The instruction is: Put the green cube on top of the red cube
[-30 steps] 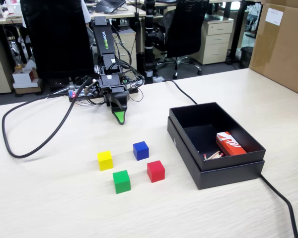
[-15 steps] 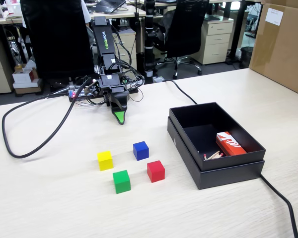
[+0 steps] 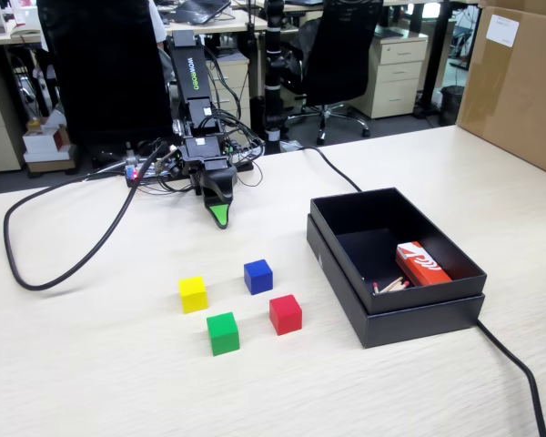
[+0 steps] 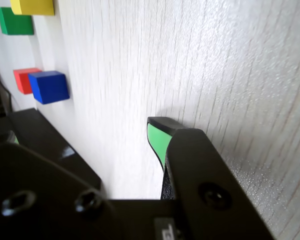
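The green cube [image 3: 223,332] sits on the table at the front, also at the top left of the wrist view [image 4: 14,22]. The red cube [image 3: 286,314] stands just right of it, a small gap between them; in the wrist view [image 4: 24,80] the blue cube partly hides it. My gripper [image 3: 220,213] hangs tip-down just above the table, well behind the cubes, holding nothing. In the wrist view its green-faced fingertip [image 4: 157,137] has its inner face bare with table showing beside it, so the jaws stand apart.
A blue cube [image 3: 258,276] and a yellow cube [image 3: 193,294] stand between the gripper and the other two. An open black box [image 3: 455,305] holding a red-and-white packet [image 3: 422,264] is at the right. Black cables [image 3: 36,273] cross the table.
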`<move>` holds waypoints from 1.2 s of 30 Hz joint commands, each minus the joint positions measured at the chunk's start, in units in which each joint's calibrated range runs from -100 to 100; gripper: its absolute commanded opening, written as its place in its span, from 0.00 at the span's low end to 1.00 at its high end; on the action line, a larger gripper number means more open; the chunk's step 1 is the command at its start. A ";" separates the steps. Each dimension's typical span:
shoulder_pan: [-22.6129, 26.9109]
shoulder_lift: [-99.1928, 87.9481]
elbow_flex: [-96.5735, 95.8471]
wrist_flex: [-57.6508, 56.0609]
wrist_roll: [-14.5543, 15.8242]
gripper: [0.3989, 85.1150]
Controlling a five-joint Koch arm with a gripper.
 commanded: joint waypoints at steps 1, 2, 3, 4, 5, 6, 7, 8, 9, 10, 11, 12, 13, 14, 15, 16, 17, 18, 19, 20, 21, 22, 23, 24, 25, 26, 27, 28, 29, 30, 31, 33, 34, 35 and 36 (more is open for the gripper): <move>0.34 0.10 -1.12 -0.83 -0.10 0.58; 0.34 0.10 -1.03 -0.83 -0.10 0.58; 0.34 0.21 -0.58 -0.83 -0.10 0.57; 0.29 1.13 0.60 -1.17 -0.15 0.56; 0.15 1.59 2.14 -2.21 -0.10 0.56; 0.05 1.71 4.05 -3.33 -0.10 0.56; -0.05 2.05 6.22 -5.15 0.00 0.56; -0.10 2.74 8.58 -7.22 0.29 0.56; -0.10 3.54 11.21 -9.12 0.68 0.56; -0.15 4.46 14.56 -11.63 1.12 0.56; -0.20 5.15 16.74 -13.44 1.47 0.56; -0.20 7.33 23.36 -19.40 2.15 0.56; -0.20 9.05 26.71 -22.25 2.64 0.56; -0.20 12.95 32.79 -25.36 3.13 0.56; -0.24 14.79 35.60 -26.32 3.17 0.56; -0.39 16.62 38.41 -26.75 3.17 0.56; -0.54 18.23 40.95 -26.75 3.17 0.56; -0.68 20.07 43.30 -26.75 3.13 0.56; -0.73 22.02 45.75 -26.75 3.08 0.56; -0.98 24.08 48.29 -26.83 3.08 0.56; -1.07 26.72 51.19 -27.01 2.98 0.56; -1.37 29.82 54.37 -28.04 2.98 0.56; -1.61 33.38 58.17 -29.68 2.98 0.56; -1.86 37.28 61.62 -30.46 2.93 0.56; -2.00 41.06 65.06 -30.81 2.88 0.56; -2.30 45.77 69.60 -31.33 2.88 0.56; -2.49 49.21 72.77 -31.67 2.83 0.56; -2.59 53.00 76.76 -32.54 2.69 0.55; -2.74 58.39 83.01 -35.04 2.59 0.55; -2.83 62.41 87.82 -37.46 2.59 0.55; -3.08 68.60 94.62 -40.83 2.59 0.55; -3.42 75.03 101.33 -43.16 2.59 0.55; -3.61 79.04 104.68 -43.77 2.59 0.55; -3.86 82.83 107.86 -44.29 2.54 0.55; -4.05 86.96 111.03 -45.24 2.34 0.55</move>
